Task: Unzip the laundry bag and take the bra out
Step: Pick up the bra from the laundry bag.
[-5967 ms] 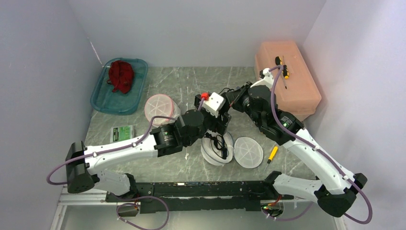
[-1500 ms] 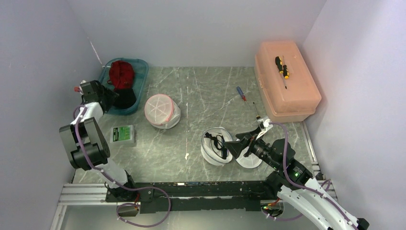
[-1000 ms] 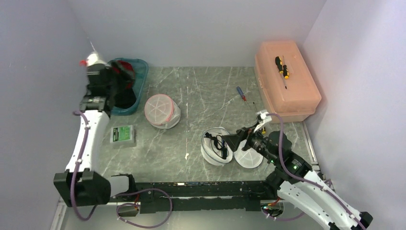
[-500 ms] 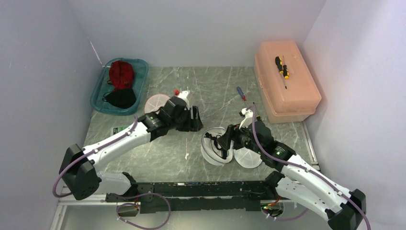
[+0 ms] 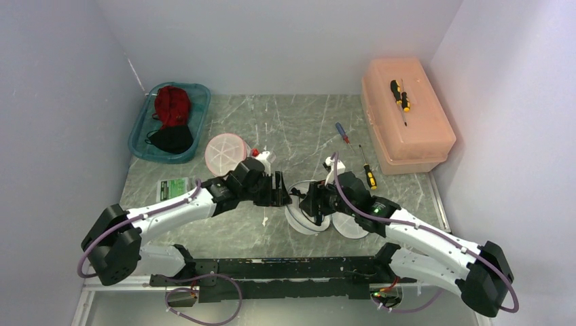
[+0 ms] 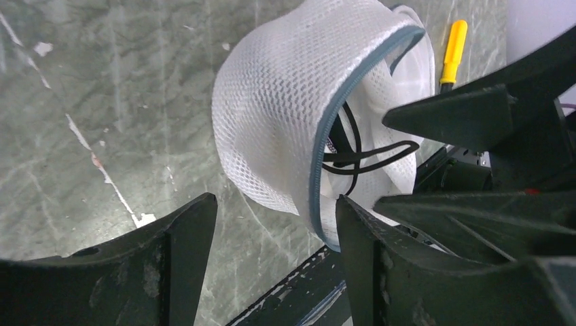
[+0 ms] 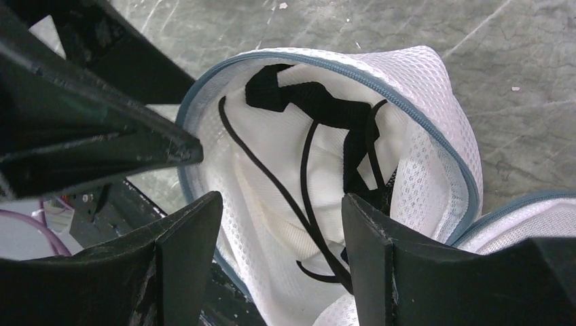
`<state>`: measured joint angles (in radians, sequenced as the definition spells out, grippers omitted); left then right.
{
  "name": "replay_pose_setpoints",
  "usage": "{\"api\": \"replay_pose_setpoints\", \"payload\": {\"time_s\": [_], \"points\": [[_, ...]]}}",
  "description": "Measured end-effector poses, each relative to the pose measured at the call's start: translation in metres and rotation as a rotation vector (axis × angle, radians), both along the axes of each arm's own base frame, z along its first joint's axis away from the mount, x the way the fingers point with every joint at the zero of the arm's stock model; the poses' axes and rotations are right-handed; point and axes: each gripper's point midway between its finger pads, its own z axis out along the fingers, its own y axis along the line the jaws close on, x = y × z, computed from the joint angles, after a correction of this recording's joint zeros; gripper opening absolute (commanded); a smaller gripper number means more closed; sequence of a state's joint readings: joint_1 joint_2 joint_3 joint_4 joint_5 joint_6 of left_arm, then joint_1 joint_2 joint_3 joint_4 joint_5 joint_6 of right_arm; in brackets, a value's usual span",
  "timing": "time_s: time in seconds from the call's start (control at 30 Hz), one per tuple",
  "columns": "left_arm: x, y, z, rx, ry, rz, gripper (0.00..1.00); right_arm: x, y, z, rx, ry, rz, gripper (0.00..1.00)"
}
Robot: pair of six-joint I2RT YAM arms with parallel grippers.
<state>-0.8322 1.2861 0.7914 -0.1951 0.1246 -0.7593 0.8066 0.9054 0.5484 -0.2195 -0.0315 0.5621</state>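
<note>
The black bra (image 7: 306, 102) seems limp and light (straps may snag the mesh); pinch its thick band. Left fingers (image 6: 183, 234) and right fingers (image 7: 183, 238) gape, empty.

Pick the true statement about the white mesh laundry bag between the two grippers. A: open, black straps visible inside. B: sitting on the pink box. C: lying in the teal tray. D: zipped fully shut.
A: the laundry bag gapes open, with black bra straps showing inside.

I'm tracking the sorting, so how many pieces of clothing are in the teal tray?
2: a red piece at the teal tray's far end, a black piece at its near end. Others may hide underneath.
</note>
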Motion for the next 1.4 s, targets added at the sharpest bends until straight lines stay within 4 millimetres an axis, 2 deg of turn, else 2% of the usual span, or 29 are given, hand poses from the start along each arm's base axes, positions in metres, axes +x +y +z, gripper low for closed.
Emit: {"api": "replay_pose_setpoints", "payload": {"time_s": [0.1, 0.23, 0.4, 0.6, 0.8, 0.97, 1.13, 1.4], "points": [[-0.006, -0.006, -0.002, -0.015, 0.001, -0.016, 0.47, 0.004, 0.0, -0.006, -0.016, 0.008, -0.018, 0.67], [-0.009, -0.01, -0.003, -0.021, -0.002, -0.014, 0.21, 0.008, 0.0, -0.004, -0.014, -0.007, -0.036, 0.66], [-0.008, 0.001, -0.02, 0.023, 0.003, 0.024, 0.03, 0.01, 0.001, -0.004, -0.014, -0.013, -0.043, 0.69], [-0.008, 0.01, -0.028, 0.07, -0.003, 0.043, 0.03, 0.009, 0.008, -0.016, -0.037, 0.008, -0.022, 0.74], [-0.01, 0.011, -0.039, 0.097, -0.008, 0.038, 0.03, 0.007, 0.028, -0.017, -0.063, 0.018, 0.024, 0.8], [-0.012, 0.01, -0.055, 0.105, 0.002, 0.031, 0.03, 0.015, 0.043, -0.018, -0.078, 0.007, 0.026, 0.8], [-0.015, 0.009, -0.067, 0.096, 0.007, 0.02, 0.03, 0.019, 0.046, -0.033, -0.118, 0.019, 0.017, 0.8], [-0.013, 0.0, -0.066, 0.034, -0.02, 0.002, 0.03, 0.019, 0.059, -0.048, -0.157, 0.026, 0.047, 0.86]]}}
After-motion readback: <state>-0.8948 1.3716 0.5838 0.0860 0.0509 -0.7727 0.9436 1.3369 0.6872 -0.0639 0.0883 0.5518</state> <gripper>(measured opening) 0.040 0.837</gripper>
